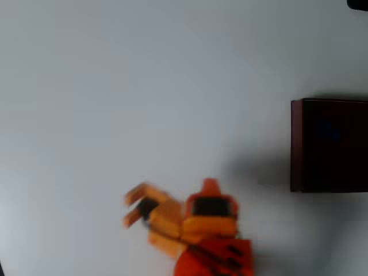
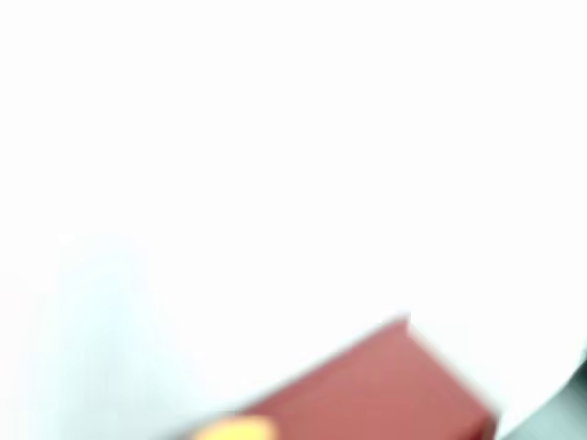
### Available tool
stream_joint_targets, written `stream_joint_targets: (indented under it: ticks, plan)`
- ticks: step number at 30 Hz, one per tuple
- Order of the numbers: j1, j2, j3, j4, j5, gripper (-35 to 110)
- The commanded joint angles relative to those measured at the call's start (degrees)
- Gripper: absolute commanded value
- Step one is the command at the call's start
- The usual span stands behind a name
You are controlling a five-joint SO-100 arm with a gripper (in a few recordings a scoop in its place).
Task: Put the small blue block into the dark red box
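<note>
Fingers of the orange gripper stand spread apart with nothing between them, low in the overhead view and pointing left, well apart from the dark red box at the right edge. Motion blur softens the gripper, so the exact gap cannot be read. Inside the box's near-black interior a faint bluish smudge shows, which I judge to be the small blue block already lying within the walls; it is too dim to confirm its shape or how it lies. On that reading the placing is done and the step in hand is withdrawal: the arm should travel clear of the box and settle without sweeping back over its rim. In the wrist view, overexposed and blurred, a reddish slab sits at the lower edge; whether it is the box wall cannot be told. Bench surface between gripper and box is pale and bare, and nothing stands in the way of the arm. A dark object clips the far top right corner, well apart from the work.
</note>
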Motion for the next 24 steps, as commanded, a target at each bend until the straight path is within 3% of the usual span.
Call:
stream_joint_targets:
  ticks: [1, 5, 9, 24]
  plan:
    - [-10.46, 16.79, 10.2, 0.53, 0.18, 0]
    - [-19.69, 30.15, 20.92, 1.85, 0.0, 1]
    - [-24.87, 30.06, 26.89, 1.67, -2.99, 1]
    - [-27.07, 30.06, 31.29, 1.05, -2.46, 0]
